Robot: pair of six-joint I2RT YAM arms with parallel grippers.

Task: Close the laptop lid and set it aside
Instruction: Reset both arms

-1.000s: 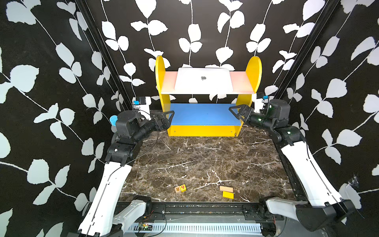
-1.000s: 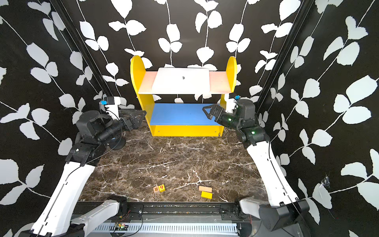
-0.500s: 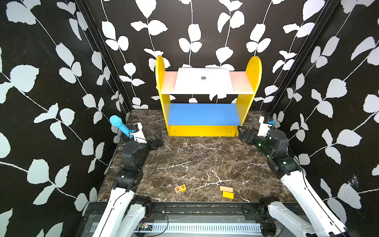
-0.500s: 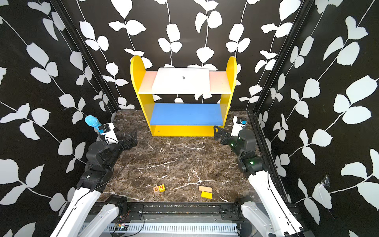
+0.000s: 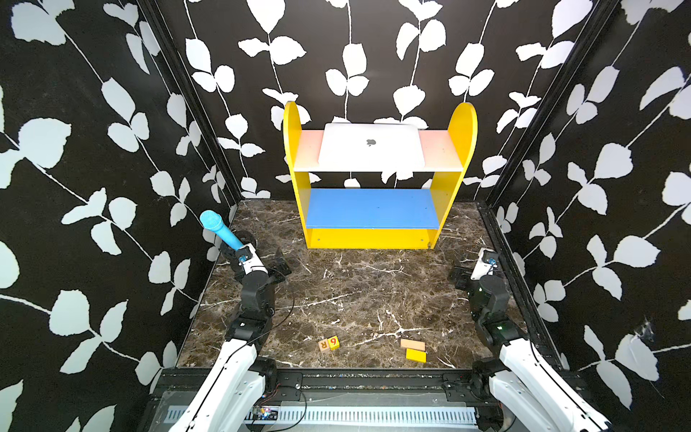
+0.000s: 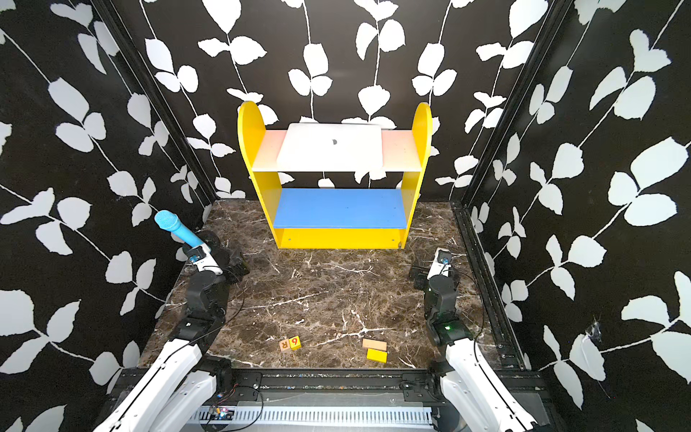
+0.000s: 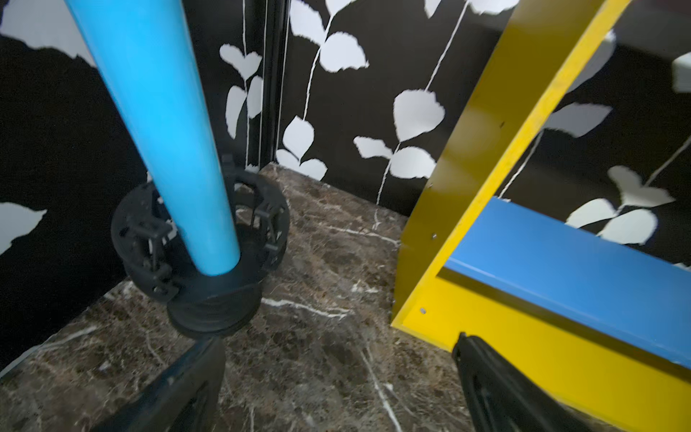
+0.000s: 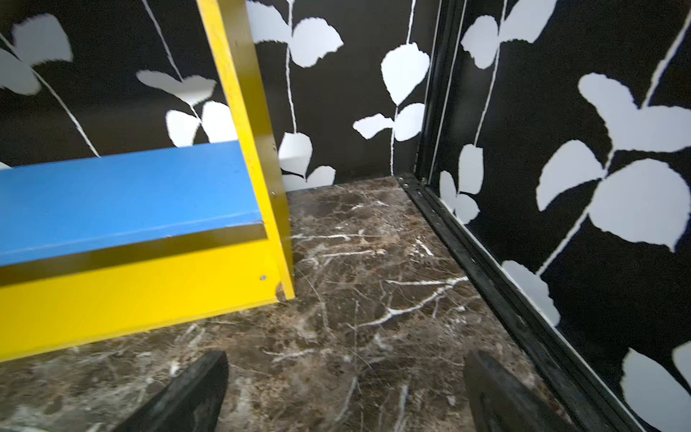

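Note:
The laptop point(image 5: 370, 149) point(image 6: 331, 149) lies flat on the pink upper board of a yellow shelf unit point(image 5: 374, 238) at the back. The laptop lid is down, its silver shell with the dark logo facing up. My left gripper point(image 5: 280, 263) point(image 7: 338, 342) hovers low over the marble at the left, jaws open and empty, near the shelf's front left corner. My right gripper point(image 5: 458, 275) point(image 8: 347, 355) is low at the right by the wall rail, open and empty too. Both are far below the laptop.
A blue microphone-shaped pole point(image 5: 220, 230) point(image 7: 168, 131) leans out of a black round base point(image 7: 202, 239) in the back left corner, close to the left gripper. Two letter blocks point(image 5: 329, 343), a wooden block point(image 5: 412, 344) and a yellow block point(image 5: 415, 355) lie near the front edge.
Both arms have drawn back from the shelf's sides and dropped lower over the table by the side walls. The laptop has stayed on the upper board.

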